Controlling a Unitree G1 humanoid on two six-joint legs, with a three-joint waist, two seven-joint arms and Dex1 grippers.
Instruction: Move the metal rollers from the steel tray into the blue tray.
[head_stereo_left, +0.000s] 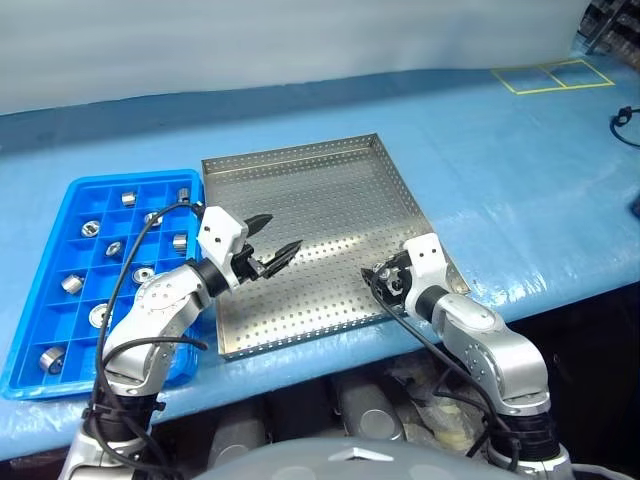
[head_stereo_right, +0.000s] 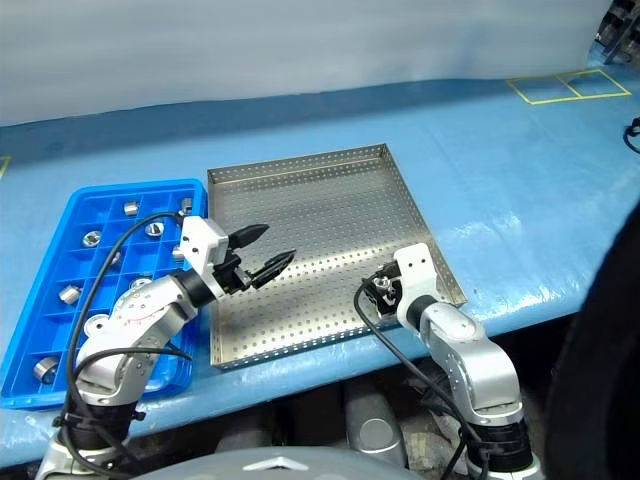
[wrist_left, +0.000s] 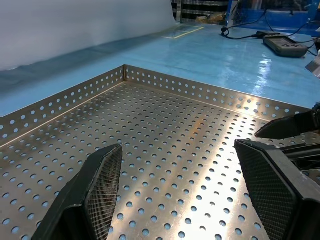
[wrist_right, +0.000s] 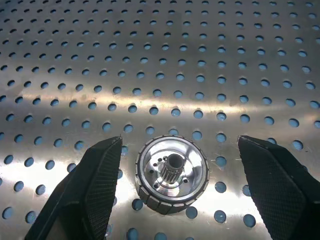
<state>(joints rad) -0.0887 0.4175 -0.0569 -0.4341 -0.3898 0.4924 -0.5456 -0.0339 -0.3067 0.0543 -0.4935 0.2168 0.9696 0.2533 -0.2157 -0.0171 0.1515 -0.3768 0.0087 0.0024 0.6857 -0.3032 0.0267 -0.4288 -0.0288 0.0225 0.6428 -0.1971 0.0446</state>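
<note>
Between my right gripper's (wrist_right: 172, 195) spread black fingers (wrist_right: 97, 185) sits one metal roller (wrist_right: 171, 174), flat on the steel tray (head_stereo_left: 320, 190) with its toothed centre hub facing up. Both pads stand clear of its ribbed rim, one to each side, so nothing is pinched yet; I judge the jaws are framed around it for a sideways squeeze. From the head camera this gripper (head_stereo_left: 385, 278) hangs tilted down over the tray's near right corner, which is where that last roller lies; I can make out no other on the perforated sheet.

Further left, my left gripper (head_stereo_left: 275, 243) hovers level over the tray's near left part, fingers wide apart and empty, pointing across toward the right arm. It seems parked there to stay out of the way while staying close to the blue tray (head_stereo_left: 45, 245).

That blue tray lies just beside the steel one, on the robot's left, and several metal rollers (head_stereo_left: 90, 228) already rest singly in its square compartments. By my reading, the job is nearly finished, with the carry across still ahead
</note>
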